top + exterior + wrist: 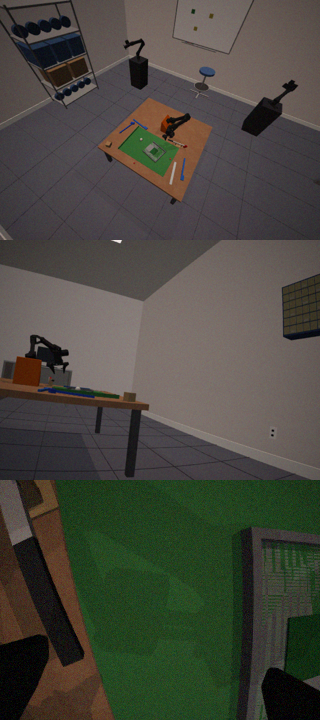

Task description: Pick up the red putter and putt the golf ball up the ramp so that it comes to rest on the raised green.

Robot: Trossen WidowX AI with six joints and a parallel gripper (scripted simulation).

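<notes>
The red putter point(178, 143) lies at the right edge of the green mat point(134, 149) point(140, 510), on a low wooden rest point(176, 145). Its head is red, its shaft white and its grip black; the black grip point(49, 602) shows at the left in the wrist view. The white golf ball point(141, 139) point(77, 388) sits on the mat's far-left part. The grey-walled frame point(160, 156) point(247, 610) around the ramp and the dark green patch point(154, 151) point(304, 645) stands mid-mat. My gripper point(167, 138) point(59, 372) point(159, 666) is open and empty, above the mat's edge beside the putter grip.
An orange block point(164, 126) point(27, 371) stands beside the arm. Blue sticks point(126, 127) point(140, 124) point(183, 167) and a white bar point(172, 173) lie around the mat. A small tan block point(108, 144) point(129, 396) stands near a table corner. Small red balls point(134, 163) point(170, 158) are also there.
</notes>
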